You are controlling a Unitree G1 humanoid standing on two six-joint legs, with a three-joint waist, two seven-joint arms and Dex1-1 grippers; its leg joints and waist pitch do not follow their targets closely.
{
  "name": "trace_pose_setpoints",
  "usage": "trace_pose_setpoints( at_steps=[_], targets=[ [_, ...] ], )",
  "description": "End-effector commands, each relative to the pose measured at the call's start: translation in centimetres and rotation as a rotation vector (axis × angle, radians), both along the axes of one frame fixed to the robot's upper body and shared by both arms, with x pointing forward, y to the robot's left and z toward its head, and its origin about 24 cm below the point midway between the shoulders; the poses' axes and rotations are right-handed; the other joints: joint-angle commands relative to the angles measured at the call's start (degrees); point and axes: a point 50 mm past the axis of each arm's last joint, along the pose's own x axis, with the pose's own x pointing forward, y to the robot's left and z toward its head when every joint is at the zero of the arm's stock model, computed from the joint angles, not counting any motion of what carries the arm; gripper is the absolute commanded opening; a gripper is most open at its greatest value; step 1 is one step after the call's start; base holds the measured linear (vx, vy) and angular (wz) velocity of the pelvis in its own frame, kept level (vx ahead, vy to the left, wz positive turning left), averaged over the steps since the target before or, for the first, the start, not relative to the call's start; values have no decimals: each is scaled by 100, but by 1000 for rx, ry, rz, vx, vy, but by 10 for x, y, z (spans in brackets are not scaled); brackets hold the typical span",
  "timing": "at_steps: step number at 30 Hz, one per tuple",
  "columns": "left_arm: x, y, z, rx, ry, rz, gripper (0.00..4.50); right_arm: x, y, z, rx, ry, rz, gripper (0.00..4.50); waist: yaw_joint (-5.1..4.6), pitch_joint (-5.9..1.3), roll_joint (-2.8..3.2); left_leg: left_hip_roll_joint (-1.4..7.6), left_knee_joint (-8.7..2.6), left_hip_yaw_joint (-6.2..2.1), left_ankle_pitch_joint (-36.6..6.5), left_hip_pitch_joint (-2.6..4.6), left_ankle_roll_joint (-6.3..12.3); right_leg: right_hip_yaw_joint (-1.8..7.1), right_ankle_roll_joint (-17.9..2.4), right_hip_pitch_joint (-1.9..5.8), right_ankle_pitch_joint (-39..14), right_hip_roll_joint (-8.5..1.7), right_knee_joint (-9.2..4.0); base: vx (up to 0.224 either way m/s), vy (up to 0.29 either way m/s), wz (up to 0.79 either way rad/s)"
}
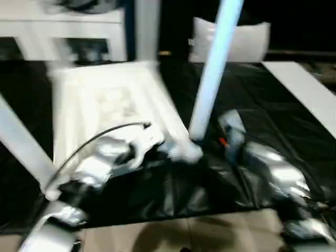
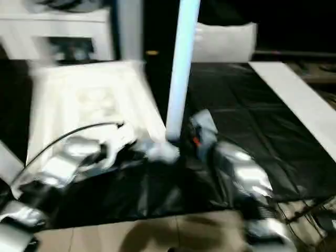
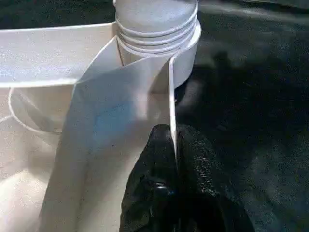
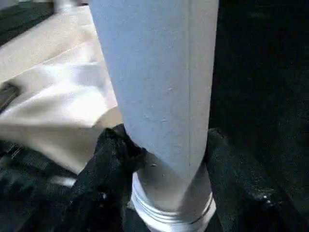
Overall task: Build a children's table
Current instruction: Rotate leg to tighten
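Observation:
The children's table top [image 1: 105,100] lies upside down on a black sheet, its ribbed underside facing up. A long white leg [image 1: 212,73] stands upright in the near right corner socket [image 1: 186,151]; its threaded end [image 3: 157,29] sits in the socket. My left gripper [image 3: 174,145] is shut on the thin rim wall [image 3: 170,96] of the top, right beside that socket. My right gripper [image 4: 166,145] holds the leg low down, with a black finger [image 4: 108,159] pressed on each side. Another white leg [image 1: 21,142] slants past the top's left side.
The black sheet [image 1: 262,105] covers the work table around the top. A white cabinet [image 1: 63,26] stands at the back left, a white cushion [image 1: 236,42] at the back. A white board [image 1: 310,94] lies at the right. Tan floor [image 1: 210,231] shows in front.

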Motion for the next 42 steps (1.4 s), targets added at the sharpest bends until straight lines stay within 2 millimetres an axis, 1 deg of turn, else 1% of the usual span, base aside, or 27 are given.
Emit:
trace_pose_setpoints(
  at_steps=[1, 2, 3, 5, 6, 8, 9, 11, 12, 13, 14, 16, 17, 18, 20, 22, 24, 25, 26, 27, 28, 29, 30, 32, 36, 37, 42],
  targets=[
    [-1, -34, 10, -34, -51, -81, 0, -5, 27, -9, -41, 24, 82, 191, 46, -319, 5, 134, -349, -94, -1354, -25, 160, 282, -112, 229, -3229, -431, -660, 0, 0, 0],
    [-1, -34, 9, -27, -55, -74, 0, -5, 28, -8, -43, 14, 88, 245, 65, -334, 3, 156, -363, -95, -1287, -23, 214, 316, -180, 233, -3019, -433, -623, 0, 0, 0],
    [0, -33, 9, -28, -59, -59, 0, -6, 25, -5, -13, -8, 96, 259, 76, -338, -1, 189, -384, -101, -1187, -48, 252, 350, -282, 245, -2745, -431, -569, 0, 0, 0],
    [1, -33, 10, -29, -60, -54, 0, -7, 23, -4, 0, -13, 97, 265, 115, -352, -5, 204, -390, -91, -1055, -59, 302, 390, -427, 260, -2415, -441, -508, 0, 0, 0],
    [1, -31, 10, -23, -65, -63, 0, -7, 20, -4, 0, -27, 108, 279, 129, -354, -7, 215, -398, -93, -954, -75, 329, 404, -519, 275, -2226, -442, -470, 0, 0, 0],
    [0, -24, 9, 1, -75, -97, 0, -11, 5, -3, -3, -56, 147, 303, 163, -362, -7, 215, -385, -72, -914, -64, 373, 423, -601, 279, -2064, -450, -451, 0, 0, 0],
    [-1, -20, 8, 12, -77, -121, 0, -13, -4, -2, -2, -69, 167, 306, 182, -363, -4, 216, -386, -70, -851, -80, 426, 433, -641, 298, -1934, -452, -433, 0, 0, 0],
    [-2, -15, 7, 23, -70, -137, 0, -15, -11, -1, -5, -79, 196, 325, 227, -381, 2, 227, -378, -60, -667, -82, 503, 451, -745, 304, -1614, -450, -382, 0, 0, 0],
    [-4, -10, 5, 40, -63, -170, 0, -19, -22, 1, -25, -92, 253, 325, 254, -395, -2, 231, -372, -58, -541, -88, 534, 455, -817, 319, -1414, -447, -346, 0, 0, 0],
    [-5, -7, 4, 47, -57, -184, 0, -21, -27, 2, -34, -97, 277, 350, 280, -397, -3, 234, -372, -59, -497, -85, 557, 455, -840, 320, -1333, -443, -336, 0, 0, 0],
    [-7, -4, 3, 54, -53, -204, 0, -22, -32, 3, -40, -97, 298, 355, 300, -410, -9, 241, -363, -57, -387, -92, 602, 466, -915, 332, -1116, -441, -296, 0, 0, 0],
    [-10, 1, 2, 65, -42, -257, 0, -24, -44, 6, -52, -95, 333, 363, 335, -409, -19, 238, -350, -41, -333, -107, 702, 472, -981, 318, -991, -442, -276, 0, 0, 0],
    [-15, 6, 2, 73, -40, -336, 0, -26, -53, 11, -64, -94, 383, 387, 353, -398, -8, 236, -354, -49, -365, -108, 715, 461, -979, 315, -1076, -449, -301, 0, 0, 0],
    [-17, 8, 2, 72, -36, -367, 0, -27, -56, 13, -69, -93, 407, 387, 363, -401, -10, 242, -350, -45, -452, -102, 697, 463, -952, 312, -1197, -441, -306, 0, 0, 0],
    [-19, 10, 2, 80, -22, -399, 0, -28, -58, 15, -78, -91, 449, 387, 384, -381, -4, 248, -362, -38, -561, -87, 630, 461, -920, 291, -1387, -438, -333, 0, 0, 0],
    [-23, 18, 1, 119, 5, -480, 0, -31, -63, 20, -124, -120, 541, 387, 423, -376, -11, 253, -364, -39, -698, -74, 551, 458, -839, 281, -1651, -452, -356, 0, 0, 0],
    [-24, 21, 0, 141, 11, -513, 0, -32, -64, 21, -116, -121, 586, 387, 423, -369, -28, 260, -373, -42, -715, -77, 514, 461, -828, 278, -1684, -446, -354, 0, 0, 0],
    [-26, 22, 0, 151, 18, -546, 0, -35, -64, 22, -102, -113, 634, 362, 434, -371, -29, 259, -367, -42, -727, -72, 525, 464, -853, 275, -1670, -446, -347, 0, 0, 0],
    [-29, 24, 0, 168, 35, -597, 0, -38, -62, 22, -85, -96, 700, 353, 439, -373, -33, 266, -369, -44, -730, -71, 535, 464, -863, 278, -1665, -448, -342, 0, 0, 0],
    [-31, 25, 1, 169, 41, -624, 0, -39, -61, 22, -76, -87, 724, 353, 445, -376, -36, 272, -367, -43, -691, -90, 554, 465, -879, 288, -1600, -446, -327, 0, 0, 0],
    [-31, 25, 1, 169, 43, -638, 0, -39, -61, 22, -71, -83, 733, 340, 454, -374, -23, 279, -370, -42, -667, -86, 546, 465, -906, 279, -1544, -446, -321, 0, 0, 0],
    [-33, 25, 1, 173, 49, -659, 0, -41, -60, 22, -58, -72, 758, 325, 455, -381, -52, 284, -367, -37, -653, -82, 541, 467, -910, 277, -1518, -446, -317, 0, 0, 0],
    [-33, 25, 1, 177, 53, -673, 0, -42, -59, 22, -49, -65, 776, 313, 476, -383, -38, 289, -367, -38, -632, -75, 534, 469, -941, 274, -1473, -449, -301, 0, 0, 0],
    [-35, 25, 3, 185, 60, -725, 0, -42, -54, 19, -41, -50, 810, 304, 517, -386, -49, 286, -365, -32, -595, -78, 509, 470, -923, 279, -1496, -458, -302, 0, 0, 0],
    [-35, 23, 5, 181, 54, -747, 0, -42, -51, 16, -23, -37, 842, 258, 584, -389, -45, 291, -368, -23, -591, -57, 431, 474, -892, 259, -1563, -461, -301, 0, 0, 0],
    [-35, 23, 5, 181, 54, -749, 0, -42, -50, 16, -20, -35, 845, 258, 593, -392, -49, 291, -368, -26, -575, -64, 411, 475, -886, 265, -1535, -460, -291, 0, 0, 0],
    [-35, 23, 6, 179, 57, -762, 0, -45, -47, 14, 23, 1, 887, 205, 599, -398, -59, 281, -363, -29, -585, -82, 384, 467, -833, 280, -1585, -464, -301, 0, 0, 0]
  ],
)
